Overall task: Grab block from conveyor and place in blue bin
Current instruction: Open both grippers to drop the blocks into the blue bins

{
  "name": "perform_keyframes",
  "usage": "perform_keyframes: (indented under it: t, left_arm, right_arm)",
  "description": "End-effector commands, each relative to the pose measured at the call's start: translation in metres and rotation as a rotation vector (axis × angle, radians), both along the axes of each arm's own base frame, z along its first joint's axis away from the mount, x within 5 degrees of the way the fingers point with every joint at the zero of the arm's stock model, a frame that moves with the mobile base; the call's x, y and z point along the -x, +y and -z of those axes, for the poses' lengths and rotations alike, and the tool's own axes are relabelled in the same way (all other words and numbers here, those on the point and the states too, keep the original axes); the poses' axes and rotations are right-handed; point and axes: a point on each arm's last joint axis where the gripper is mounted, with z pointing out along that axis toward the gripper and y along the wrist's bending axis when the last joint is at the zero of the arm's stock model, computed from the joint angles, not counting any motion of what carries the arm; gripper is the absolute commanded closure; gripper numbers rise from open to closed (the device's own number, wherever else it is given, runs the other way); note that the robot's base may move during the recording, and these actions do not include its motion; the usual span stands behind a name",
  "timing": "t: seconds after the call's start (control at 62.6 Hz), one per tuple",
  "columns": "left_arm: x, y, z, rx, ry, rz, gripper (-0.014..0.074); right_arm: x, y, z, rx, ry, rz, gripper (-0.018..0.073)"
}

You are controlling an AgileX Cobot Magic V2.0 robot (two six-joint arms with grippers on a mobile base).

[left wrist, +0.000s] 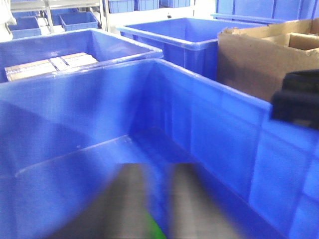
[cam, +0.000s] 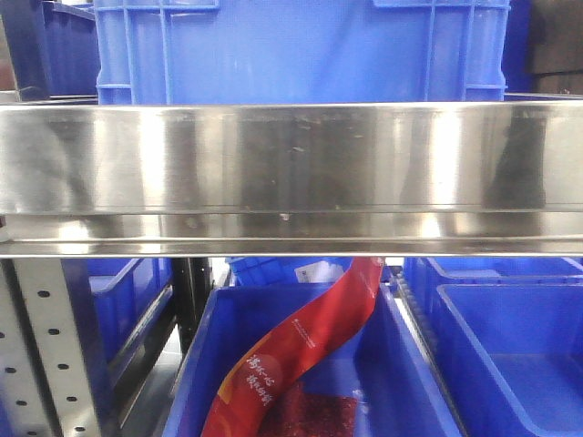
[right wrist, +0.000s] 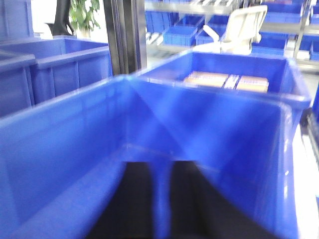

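Note:
In the left wrist view my left gripper hangs inside a large blue bin, blurred by motion. A sliver of green, the block, shows between the bases of its two fingers, which stand close together on it. In the right wrist view my right gripper is over the same blue bin. Its dark fingers stand a narrow gap apart, with only the blue floor showing between them. The conveyor is out of view in every frame.
A cardboard box stands beside the bin, and a neighbouring bin holds flat tan boxes. The same tan boxes show in the right wrist view. In the front view a steel rail spans the frame above a bin with a red packet.

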Motion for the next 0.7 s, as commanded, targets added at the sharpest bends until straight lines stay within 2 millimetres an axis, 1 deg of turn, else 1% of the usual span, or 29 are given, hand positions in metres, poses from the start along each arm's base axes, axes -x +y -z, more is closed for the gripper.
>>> perform_keyframes:
  t: [0.0,0.032,0.192,0.24,0.335,0.351,0.431,0.479,0.575,0.623,0.655,0.671,0.687]
  left_arm:
    - [0.004,0.008,-0.013,0.017,-0.041,-0.015,0.0707]
    - [0.005,0.009,-0.015,0.020,-0.045,-0.017,0.0707]
    - [0.014,0.025,-0.031,0.044,-0.078,-0.043,0.0707]
    - [0.019,0.033,-0.038,0.051,-0.093,-0.057,0.0707]
    - [0.029,0.047,-0.041,0.056,-0.105,-0.084,0.0707]
    - [0.032,0.053,-0.042,0.057,-0.109,-0.097,0.0707]
    - [0.043,0.069,-0.035,0.049,-0.097,-0.129,0.0707]
    - [0.050,0.077,-0.027,0.046,-0.077,-0.146,0.0707]
    - [0.072,0.097,-0.009,0.051,-0.055,-0.188,0.0707]
    - [0.083,0.104,-0.001,0.054,-0.054,-0.205,0.0707]
    - [0.090,0.109,0.003,0.062,-0.059,-0.216,0.0707]
    - [0.098,0.114,0.005,0.070,-0.067,-0.226,0.0707]
    - [0.100,0.115,0.010,0.069,-0.060,-0.229,0.0707]
  right_arm:
    - [0.004,-0.001,-0.009,-0.013,-0.030,-0.002,0.0692]
    - [0.005,-0.001,-0.009,-0.013,-0.025,-0.003,0.0728]
    - [0.013,-0.005,-0.019,-0.039,-0.043,0.000,0.0727]
    - [0.016,-0.009,-0.024,-0.045,-0.057,0.006,0.0727]
    - [0.022,-0.018,-0.030,-0.049,-0.067,0.022,0.0727]
    - [0.024,-0.020,-0.030,-0.050,-0.070,0.025,0.0727]
    - [0.033,-0.031,-0.030,-0.050,-0.073,0.048,0.0727]
    - [0.040,-0.039,-0.028,-0.050,-0.074,0.066,0.0727]
    - [0.054,-0.057,-0.017,-0.045,-0.066,0.113,0.0727]
    - [0.062,-0.065,-0.009,-0.040,-0.056,0.132,0.0727]
    - [0.070,-0.070,-0.004,-0.040,-0.055,0.146,0.0727]
    - [0.073,-0.073,-0.002,-0.039,-0.056,0.150,0.0727]
    - [0.078,-0.075,-0.002,-0.042,-0.062,0.154,0.0727]
